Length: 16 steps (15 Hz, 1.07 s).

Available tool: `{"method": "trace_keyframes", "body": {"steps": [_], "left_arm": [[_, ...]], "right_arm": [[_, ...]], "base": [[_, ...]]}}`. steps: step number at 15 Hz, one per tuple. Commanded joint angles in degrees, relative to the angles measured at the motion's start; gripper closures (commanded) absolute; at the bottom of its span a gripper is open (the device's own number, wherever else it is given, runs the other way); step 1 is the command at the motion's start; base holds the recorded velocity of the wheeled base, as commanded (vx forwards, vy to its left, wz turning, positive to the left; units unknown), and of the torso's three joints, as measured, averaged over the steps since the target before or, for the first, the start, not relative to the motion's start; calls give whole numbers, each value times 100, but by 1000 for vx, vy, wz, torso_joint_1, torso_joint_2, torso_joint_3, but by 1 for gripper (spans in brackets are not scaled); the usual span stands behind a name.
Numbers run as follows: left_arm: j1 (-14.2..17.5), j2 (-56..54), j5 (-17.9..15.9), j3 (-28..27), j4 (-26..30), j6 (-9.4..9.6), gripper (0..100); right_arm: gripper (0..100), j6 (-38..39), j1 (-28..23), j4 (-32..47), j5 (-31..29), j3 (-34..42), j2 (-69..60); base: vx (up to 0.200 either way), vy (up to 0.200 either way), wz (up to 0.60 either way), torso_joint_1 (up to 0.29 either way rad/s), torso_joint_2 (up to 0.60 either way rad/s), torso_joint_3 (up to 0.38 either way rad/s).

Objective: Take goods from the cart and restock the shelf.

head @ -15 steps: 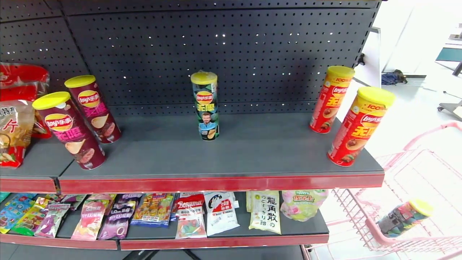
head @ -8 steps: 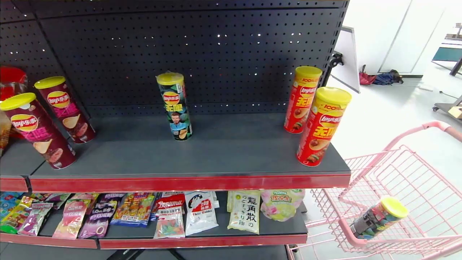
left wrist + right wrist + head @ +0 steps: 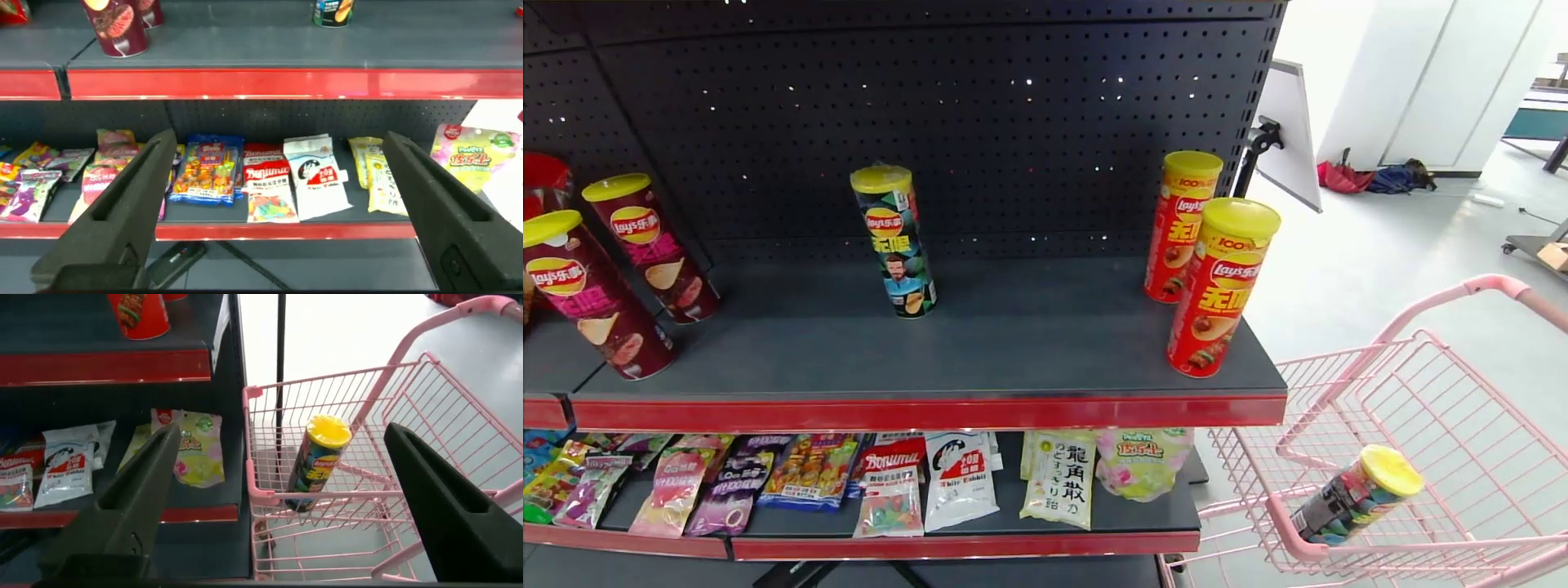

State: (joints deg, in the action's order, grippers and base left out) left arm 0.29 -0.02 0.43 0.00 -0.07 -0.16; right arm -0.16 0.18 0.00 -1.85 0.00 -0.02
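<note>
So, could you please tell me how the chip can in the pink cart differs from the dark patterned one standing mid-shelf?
Place: the cart can sits inside the pink cart beside the shelving, while the shelf can is on the upper shelf, near the pegboard back.
Pose: the cart can leans tilted against the wire wall; the shelf can stands upright.
Both have a yellow lid and a dark, multicoloured wrap.

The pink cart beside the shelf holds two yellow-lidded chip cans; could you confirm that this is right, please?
Not quite: the pink cart beside the shelf holds one yellow-lidded chip can, not two. The right wrist view shows that can alone in the basket, and the head view agrees.
</note>
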Motion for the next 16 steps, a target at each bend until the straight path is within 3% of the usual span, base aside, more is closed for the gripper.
{"method": "trace_keyframes", "body": {"steps": [1, 3, 14, 16], "left_arm": [[-3, 2, 1, 0, -1, -2, 0], [-3, 2, 1, 0, -1, -2, 0], [-3, 2, 1, 0, -1, -2, 0], [-3, 2, 1, 0, -1, -2, 0]], "right_arm": [[0, -2, -1, 0, 1, 0, 2], [0, -2, -1, 0, 1, 0, 2], [0, -2, -1, 0, 1, 0, 2], [0, 7, -1, 0, 1, 0, 2]], "base": [[0, 0, 0, 0, 0, 0], [0, 0, 0, 0, 0, 0], [0, 0, -600, 3, 3, 0], [0, 0, 0, 0, 0, 0]]}}
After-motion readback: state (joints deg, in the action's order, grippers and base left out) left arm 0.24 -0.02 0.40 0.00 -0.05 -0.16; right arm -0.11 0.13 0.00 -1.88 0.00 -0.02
